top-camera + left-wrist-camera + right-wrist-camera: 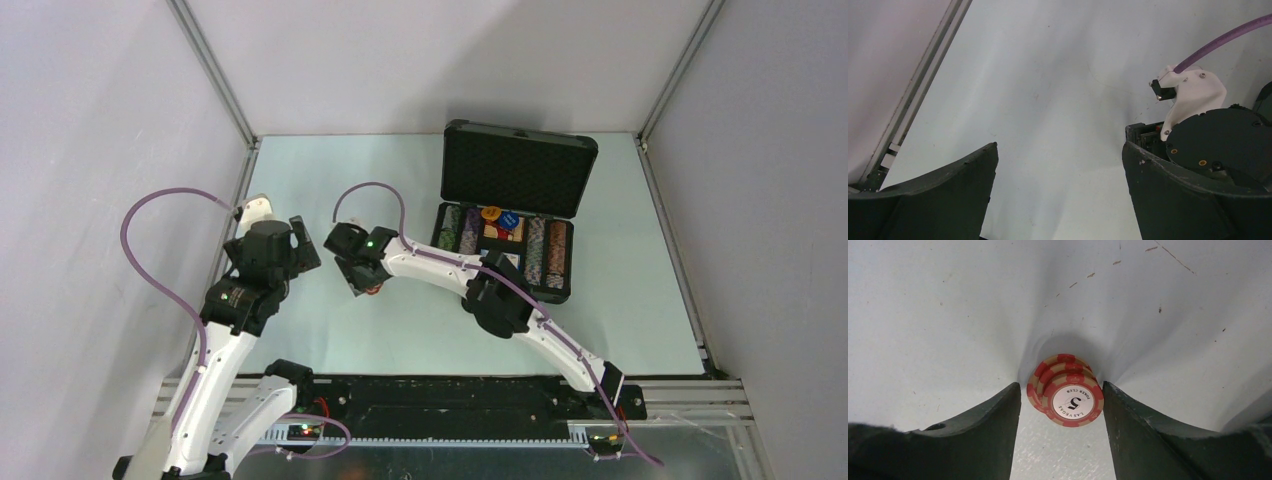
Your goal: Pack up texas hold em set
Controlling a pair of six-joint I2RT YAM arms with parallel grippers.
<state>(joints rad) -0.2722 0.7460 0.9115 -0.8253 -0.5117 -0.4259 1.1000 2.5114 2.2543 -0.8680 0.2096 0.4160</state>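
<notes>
The black case [572, 290] lies open at the back right, its foam-lined lid [520, 170] standing up. Multicoloured chip rows [547, 252] fill its tray, and small orange and blue pieces [498, 218] lie in the middle compartment. My right gripper [368, 285] [1062, 395] reaches left of the case. It is closing around a short stack of red-white "5" chips [1068, 392] on the table, with one finger at each side. My left gripper [300, 245] [1060, 150] is open and empty over bare table further left. I cannot make out the card box or the black triangular marker.
The right arm's white wrist housing and purple cable [1193, 90] sit just right of my left gripper. A metal frame rail [232, 215] runs along the table's left edge and another [672, 240] along the right. Grey walls close in the back and sides.
</notes>
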